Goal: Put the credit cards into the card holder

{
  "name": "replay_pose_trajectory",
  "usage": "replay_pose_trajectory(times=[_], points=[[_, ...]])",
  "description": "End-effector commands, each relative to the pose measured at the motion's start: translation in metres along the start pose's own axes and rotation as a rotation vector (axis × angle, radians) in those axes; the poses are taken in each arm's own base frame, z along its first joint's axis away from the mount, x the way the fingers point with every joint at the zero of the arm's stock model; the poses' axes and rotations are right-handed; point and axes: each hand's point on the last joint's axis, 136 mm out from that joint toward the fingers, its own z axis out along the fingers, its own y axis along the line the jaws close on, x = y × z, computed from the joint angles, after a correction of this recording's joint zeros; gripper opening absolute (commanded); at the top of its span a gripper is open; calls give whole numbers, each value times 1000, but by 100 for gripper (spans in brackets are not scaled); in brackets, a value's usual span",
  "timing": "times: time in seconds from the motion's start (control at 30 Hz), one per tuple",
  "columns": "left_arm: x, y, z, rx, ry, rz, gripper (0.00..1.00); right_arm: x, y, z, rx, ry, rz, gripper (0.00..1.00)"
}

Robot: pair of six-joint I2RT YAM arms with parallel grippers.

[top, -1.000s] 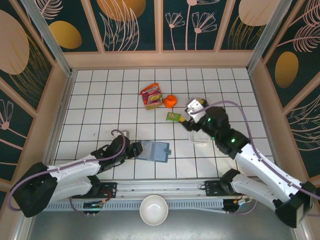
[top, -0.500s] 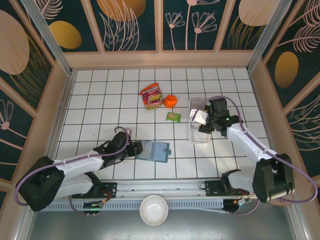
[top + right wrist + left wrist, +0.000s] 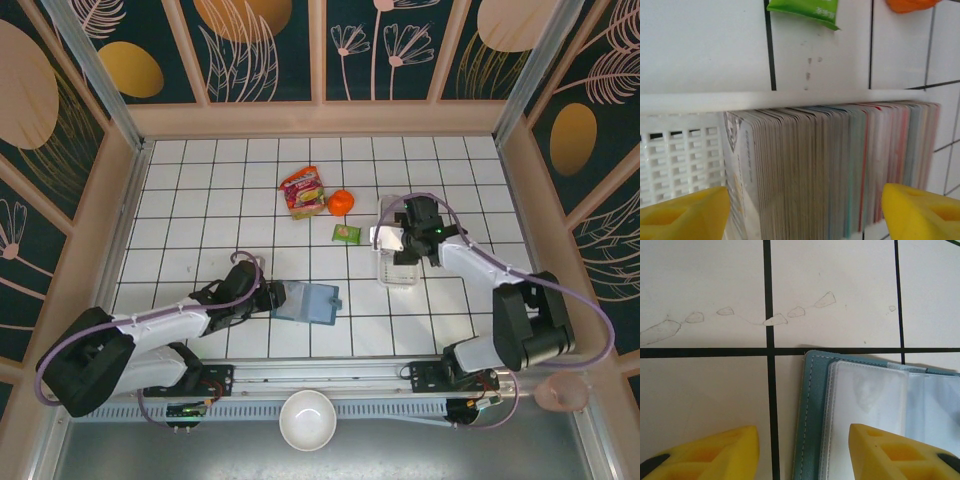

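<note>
- Near edge: one white bowl [image 3: 307,420] sits on the grey ledge in front of the tiled table [image 3: 180,200].
- Near-left of the table's centre: one card holder [image 3: 310,302] lies open and flat, pale inside up, its long axis roughly left to right.
- Your left gripper [image 3: 266,298] is released. In its wrist view one finger stands over the holder's left edge, the other over bare tile.
- Right of centre: one clear tray [image 3: 398,278], long axis near to far, holds one stack of credit cards [image 3: 830,170] standing on edge. They are too many to count.
- Your right gripper [image 3: 806,200] is released, fingers spread wide either side of the stack, which runs finger to finger.
- Governing relation: the cards lie directly before the right gripper. The holder lies left of and nearer than the tray, well apart. The right arm is nearer the cards, the left nearer the holder.
- Farther back: one green packet [image 3: 347,233], one orange object [image 3: 341,202], one red packet [image 3: 303,192].
</note>
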Motion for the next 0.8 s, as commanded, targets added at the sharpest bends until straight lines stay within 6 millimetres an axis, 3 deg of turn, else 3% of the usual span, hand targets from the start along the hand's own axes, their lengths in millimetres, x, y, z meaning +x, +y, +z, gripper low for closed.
replay_pose_trajectory(times=[0.0, 0.3, 0.77], points=[[24, -25, 9, 141, 123, 7, 50, -1, -16, 9, 45, 17, -46, 79], [26, -24, 11, 146, 130, -5, 46, 5, -29, 11, 128, 53, -105, 76], [29, -25, 13, 157, 144, -11, 41, 0, -32, -8, 125, 50, -116, 53]])
